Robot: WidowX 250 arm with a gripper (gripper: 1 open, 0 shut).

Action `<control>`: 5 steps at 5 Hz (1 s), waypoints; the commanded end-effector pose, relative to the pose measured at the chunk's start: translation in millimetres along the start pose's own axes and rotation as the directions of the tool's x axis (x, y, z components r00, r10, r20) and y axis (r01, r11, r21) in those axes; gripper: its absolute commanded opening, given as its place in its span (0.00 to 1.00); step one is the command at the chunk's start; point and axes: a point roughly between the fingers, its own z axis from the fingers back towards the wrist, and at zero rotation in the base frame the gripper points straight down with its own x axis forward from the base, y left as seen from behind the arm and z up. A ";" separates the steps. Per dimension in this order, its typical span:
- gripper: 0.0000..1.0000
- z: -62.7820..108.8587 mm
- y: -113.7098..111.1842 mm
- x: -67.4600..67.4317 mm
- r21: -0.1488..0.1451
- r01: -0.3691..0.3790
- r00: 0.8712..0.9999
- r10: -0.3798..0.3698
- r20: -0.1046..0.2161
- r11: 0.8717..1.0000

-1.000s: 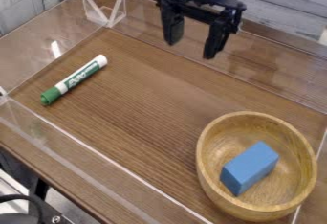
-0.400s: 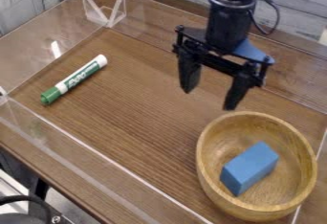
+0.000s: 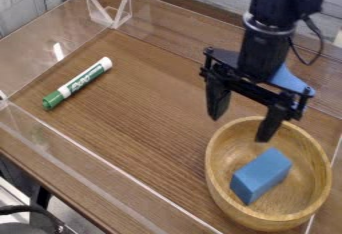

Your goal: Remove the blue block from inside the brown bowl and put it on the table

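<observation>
The dark wood-grain table (image 3: 134, 128) filled most of the view, with low clear walls along its edges. Over its right-hand side in the view came the black robot arm (image 3: 278, 23), reaching in from the top edge of the picture.

The brown bowl (image 3: 217, 184), wide, round and light tan with a thick rim, sat near the table's lower right corner as the camera saw it. The gripper (image 3: 241, 123) hung over the bowl's far side, its fingers spread wide apart, one toward the left and one toward the right, with nothing pinched between them. Whether either finger touched the rim could not be told.

Inside the bowl lay the blue block (image 3: 261, 175), a small solid piece with plain faces, resting on the bowl's floor, tilted at a slant to the table's edges and nearer the camera than the fingers.

Smallest was the green-and-white marker pen (image 3: 78, 85), lying on the table near its left edge, slanted, its green end toward the near side, well apart from the bowl.
</observation>
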 end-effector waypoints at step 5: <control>1.00 -22.3 -37.4 -6.5 -0.055 0.055 0.988 -0.046 0.145 0.997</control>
